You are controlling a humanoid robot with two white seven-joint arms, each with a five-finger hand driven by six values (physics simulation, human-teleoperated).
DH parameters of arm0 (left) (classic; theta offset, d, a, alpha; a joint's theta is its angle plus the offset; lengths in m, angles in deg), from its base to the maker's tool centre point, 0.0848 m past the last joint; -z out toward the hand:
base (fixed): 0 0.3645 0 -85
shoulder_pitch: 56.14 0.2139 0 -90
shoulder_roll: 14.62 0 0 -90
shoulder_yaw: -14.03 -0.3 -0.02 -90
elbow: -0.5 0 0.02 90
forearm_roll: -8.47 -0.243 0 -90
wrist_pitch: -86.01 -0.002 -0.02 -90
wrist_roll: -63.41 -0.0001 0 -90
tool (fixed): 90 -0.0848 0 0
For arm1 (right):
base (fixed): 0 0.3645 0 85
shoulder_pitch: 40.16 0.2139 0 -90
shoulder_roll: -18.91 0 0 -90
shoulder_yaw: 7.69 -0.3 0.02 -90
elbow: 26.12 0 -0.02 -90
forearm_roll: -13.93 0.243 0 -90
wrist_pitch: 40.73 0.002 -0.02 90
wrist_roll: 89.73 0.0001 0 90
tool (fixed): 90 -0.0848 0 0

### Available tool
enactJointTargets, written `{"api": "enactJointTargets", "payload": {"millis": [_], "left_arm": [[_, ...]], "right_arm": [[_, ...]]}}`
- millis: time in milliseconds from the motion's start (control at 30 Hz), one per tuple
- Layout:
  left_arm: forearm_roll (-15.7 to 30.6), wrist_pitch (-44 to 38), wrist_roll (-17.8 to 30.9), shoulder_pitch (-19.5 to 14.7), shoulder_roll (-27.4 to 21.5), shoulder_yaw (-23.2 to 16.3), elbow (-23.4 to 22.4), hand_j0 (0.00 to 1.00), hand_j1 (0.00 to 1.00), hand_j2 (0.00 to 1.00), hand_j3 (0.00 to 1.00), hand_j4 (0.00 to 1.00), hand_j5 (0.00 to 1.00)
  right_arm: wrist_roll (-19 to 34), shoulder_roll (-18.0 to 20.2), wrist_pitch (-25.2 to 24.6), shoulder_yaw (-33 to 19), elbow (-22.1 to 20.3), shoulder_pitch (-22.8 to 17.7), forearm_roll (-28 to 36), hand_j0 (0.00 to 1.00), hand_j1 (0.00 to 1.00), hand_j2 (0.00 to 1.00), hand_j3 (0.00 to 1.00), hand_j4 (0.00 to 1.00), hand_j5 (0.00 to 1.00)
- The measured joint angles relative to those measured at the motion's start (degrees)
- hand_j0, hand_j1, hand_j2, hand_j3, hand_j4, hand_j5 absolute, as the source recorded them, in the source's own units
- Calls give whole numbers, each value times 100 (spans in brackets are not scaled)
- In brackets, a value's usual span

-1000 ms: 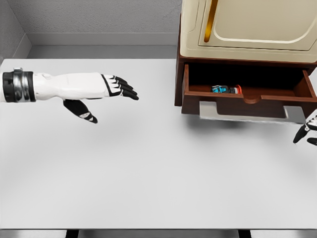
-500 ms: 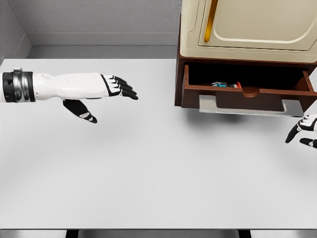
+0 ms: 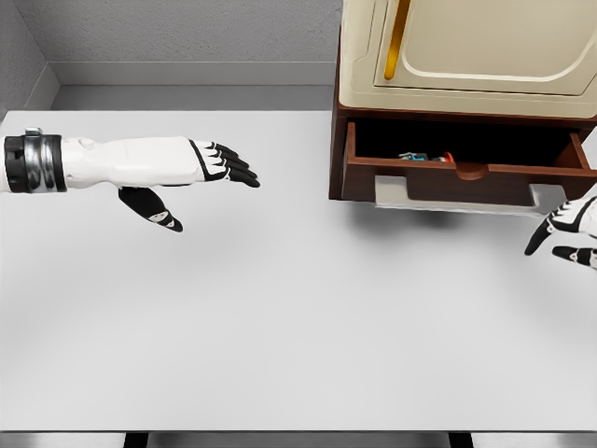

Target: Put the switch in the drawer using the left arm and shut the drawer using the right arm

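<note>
One view only, head camera:
switch (image 3: 424,158): inside the drawer (image 3: 466,182), near the front wall, only its top edge shows over the lip; less of it visible than a second ago.
drawer: part open under the cream cabinet (image 3: 466,51); front panel sits closer to the cabinet than in the earlier frames, the dark opening is narrower, so it is sliding shut.
right hand (image 3: 567,233): at the right picture edge, just below the drawer's right front corner; has come up and in from the lower right over the last second. fingers loosely spread, gripping nothing. Contact with the drawer front: cannot tell, wrist is cut off by the frame.
left hand (image 3: 182,173): hovering over the desk (image 3: 280,327) at left, well apart from the drawer, same pose in all three frames. fingers extended and relaxed, thumb hanging down, holding nothing.
change: drawer closing, right hand advancing, left arm parked.
meaning for task: placing step looks done, switch is stowed; the closing step looks underway, drawer not yet flush.
next: right arm likely needs to keep pushing the front panel toward the cabinet until the gap is gone.
risk: push is near the corner, the drawer could skew or the hand slip off.
</note>
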State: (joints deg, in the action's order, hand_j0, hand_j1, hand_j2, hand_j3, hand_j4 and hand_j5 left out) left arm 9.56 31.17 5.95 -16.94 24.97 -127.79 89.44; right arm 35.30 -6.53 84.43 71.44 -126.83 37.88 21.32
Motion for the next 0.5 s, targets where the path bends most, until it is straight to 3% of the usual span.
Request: {"api": "enactJointTargets", "payload": {"millis": [233,333,500], "left_arm": [[0,0,0,0,0,0,-4,100,100,100,100,100,100],[0,0,0,9,0,0,-7,100,100,100,100,100,100],[0,0,0,9,0,0,-30,100,100,100,100,100,100]], "right_arm": [[-1,-5,-1,55,29,105,38,49,49,49,49,49,49],[-1,-9,-4,310,38,483,27,49,49,49,49,49,49],[2,-23,-19,565,76,510,31,49,49,49,49,49,49]]}}
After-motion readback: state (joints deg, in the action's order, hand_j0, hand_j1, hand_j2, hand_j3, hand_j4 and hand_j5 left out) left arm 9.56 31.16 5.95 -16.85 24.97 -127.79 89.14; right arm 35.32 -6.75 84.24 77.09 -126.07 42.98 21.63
